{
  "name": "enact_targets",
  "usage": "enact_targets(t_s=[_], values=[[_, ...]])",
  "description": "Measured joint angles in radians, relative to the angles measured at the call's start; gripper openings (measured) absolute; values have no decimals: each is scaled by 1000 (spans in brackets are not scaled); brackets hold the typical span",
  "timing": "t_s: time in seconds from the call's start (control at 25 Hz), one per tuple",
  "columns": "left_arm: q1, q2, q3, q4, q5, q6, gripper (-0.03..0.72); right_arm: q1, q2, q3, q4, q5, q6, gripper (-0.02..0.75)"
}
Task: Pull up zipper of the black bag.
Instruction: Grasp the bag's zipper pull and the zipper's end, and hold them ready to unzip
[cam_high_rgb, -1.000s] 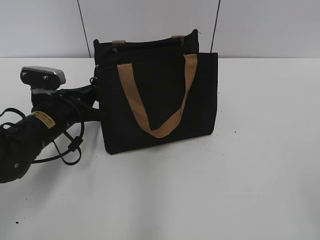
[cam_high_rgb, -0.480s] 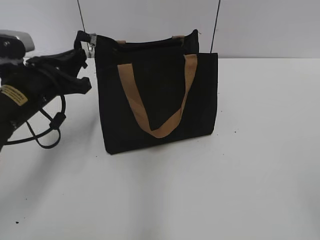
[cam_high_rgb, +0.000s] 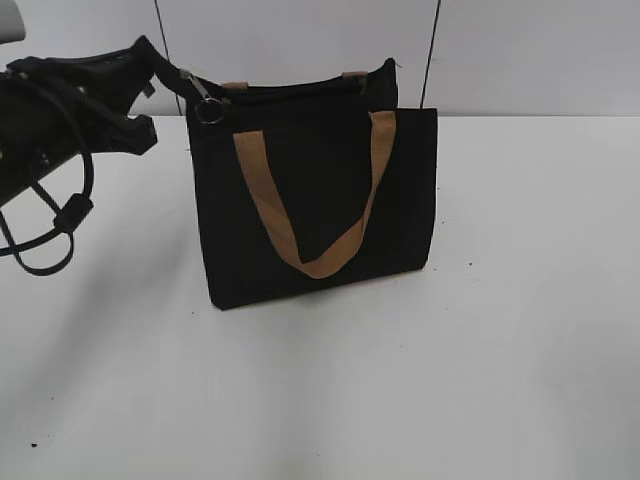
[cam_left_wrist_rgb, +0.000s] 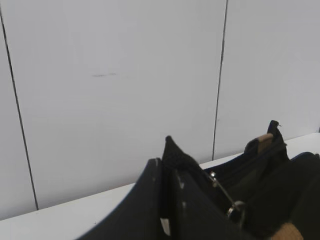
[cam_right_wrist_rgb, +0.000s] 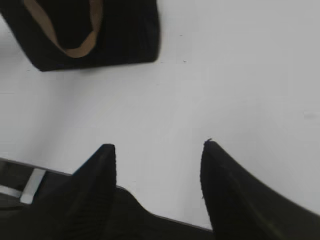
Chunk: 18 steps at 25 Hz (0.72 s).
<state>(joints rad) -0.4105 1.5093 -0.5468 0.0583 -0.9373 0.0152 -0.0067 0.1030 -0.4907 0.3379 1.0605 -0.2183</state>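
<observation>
The black bag (cam_high_rgb: 320, 200) stands upright in the middle of the white table, a tan strap handle (cam_high_rgb: 268, 205) hanging down its front. The zipper (cam_high_rgb: 290, 90) runs along its top rim. A metal pull with a ring (cam_high_rgb: 208, 108) sticks out at the top left corner. My left gripper (cam_high_rgb: 150, 55) is above and left of that corner, shut on the pull's black end. In the left wrist view the shut jaws (cam_left_wrist_rgb: 167, 150) hold it, with the ring (cam_left_wrist_rgb: 235, 210) just beyond. My right gripper (cam_right_wrist_rgb: 157, 147) is open and empty over bare table, the bag (cam_right_wrist_rgb: 125, 30) far ahead.
The white table (cam_high_rgb: 500, 300) stretches around the bag on all sides. A grey wall (cam_high_rgb: 520, 50) with dark vertical seams stands close behind the bag. The left arm's looped cable (cam_high_rgb: 60, 220) hangs at the left.
My left arm has risen from low beside the bag's left side to above its top left corner, drawing the zipper pull up and out to the left.
</observation>
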Motion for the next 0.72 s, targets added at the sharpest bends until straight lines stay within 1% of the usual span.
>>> enact_targets(t_s=[0.2, 0.4, 0.6, 0.72], values=[[0, 0, 0, 1, 27, 1, 17, 0, 162, -84, 211, -47, -212, 415], [0, 0, 0, 1, 34, 1, 17, 1, 342, -164, 380, -88, -395, 415], [0, 0, 0, 1, 35, 1, 17, 9, 468, -176, 560, -157, -578, 415], [0, 0, 0, 1, 37, 1, 17, 9, 548, -177, 640, -180, -686, 415]])
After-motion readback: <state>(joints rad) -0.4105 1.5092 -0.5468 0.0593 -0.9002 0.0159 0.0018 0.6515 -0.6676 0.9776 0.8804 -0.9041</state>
